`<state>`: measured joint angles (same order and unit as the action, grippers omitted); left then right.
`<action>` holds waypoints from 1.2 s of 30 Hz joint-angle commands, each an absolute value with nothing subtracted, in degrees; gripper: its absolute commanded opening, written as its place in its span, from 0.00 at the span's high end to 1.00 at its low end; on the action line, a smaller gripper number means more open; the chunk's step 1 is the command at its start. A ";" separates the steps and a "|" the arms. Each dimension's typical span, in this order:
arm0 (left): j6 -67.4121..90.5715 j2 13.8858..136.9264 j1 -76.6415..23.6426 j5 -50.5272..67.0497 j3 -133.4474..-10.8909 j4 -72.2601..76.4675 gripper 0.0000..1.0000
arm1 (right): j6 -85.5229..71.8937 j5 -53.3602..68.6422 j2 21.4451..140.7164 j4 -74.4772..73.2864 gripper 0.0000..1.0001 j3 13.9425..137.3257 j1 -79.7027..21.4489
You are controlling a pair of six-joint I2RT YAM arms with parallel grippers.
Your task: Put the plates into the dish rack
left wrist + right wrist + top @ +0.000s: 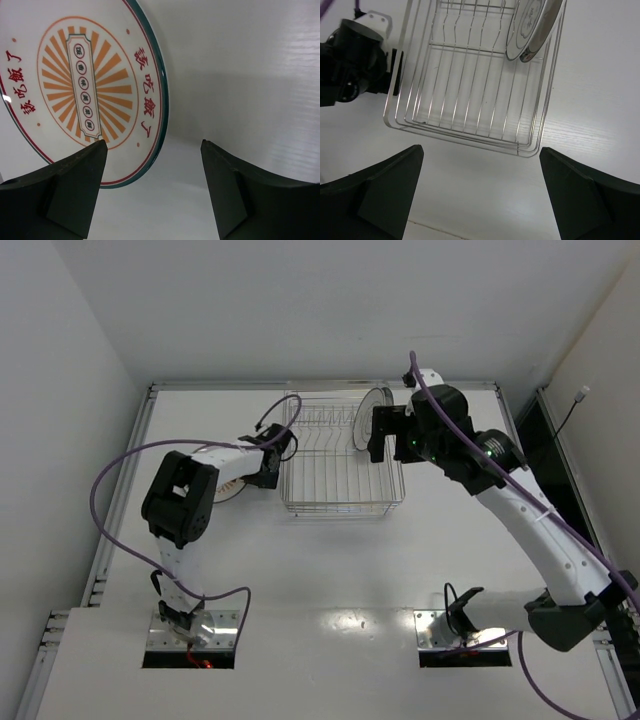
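Observation:
A white plate (75,75) with a teal rim and an orange sunburst lies flat on the table; in the top view this plate (229,490) is partly hidden under the left arm. My left gripper (154,143) is open at its edge, with the plate's rim between the fingers. The silver wire dish rack (330,502) stands mid-table. One plate (377,408) stands on edge at the rack's right end, also in the right wrist view as a tilted plate (534,26). My right gripper (481,149) hangs open above the table beside the dish rack (470,127), holding nothing.
My left gripper (268,464) sits right against the rack's left side, and my right gripper (377,440) hovers over its right end. A raised rim (125,490) borders the white table. Purple cables (120,465) loop from both arms.

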<state>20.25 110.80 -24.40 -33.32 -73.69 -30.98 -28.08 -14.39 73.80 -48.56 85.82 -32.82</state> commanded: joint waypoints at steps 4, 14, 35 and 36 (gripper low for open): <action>21.62 115.83 -24.52 -37.61 -76.64 -35.15 0.28 | -28.12 -13.10 71.27 -49.46 0.00 88.14 -32.70; 21.09 119.96 -24.52 -37.09 -78.22 -36.83 0.69 | -28.65 -15.38 65.21 -53.08 0.00 87.55 -32.70; 24.17 92.39 -20.65 -25.59 -88.93 -38.41 1.00 | -28.65 -15.29 61.52 -54.05 0.00 85.25 -32.70; 24.17 91.33 -21.26 -24.18 -90.60 -38.41 1.00 | -28.65 -14.77 62.05 -54.05 0.00 85.25 -32.70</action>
<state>23.35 98.10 -21.21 -29.74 -84.49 -41.47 -28.29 -15.09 61.25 -55.77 85.80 -32.80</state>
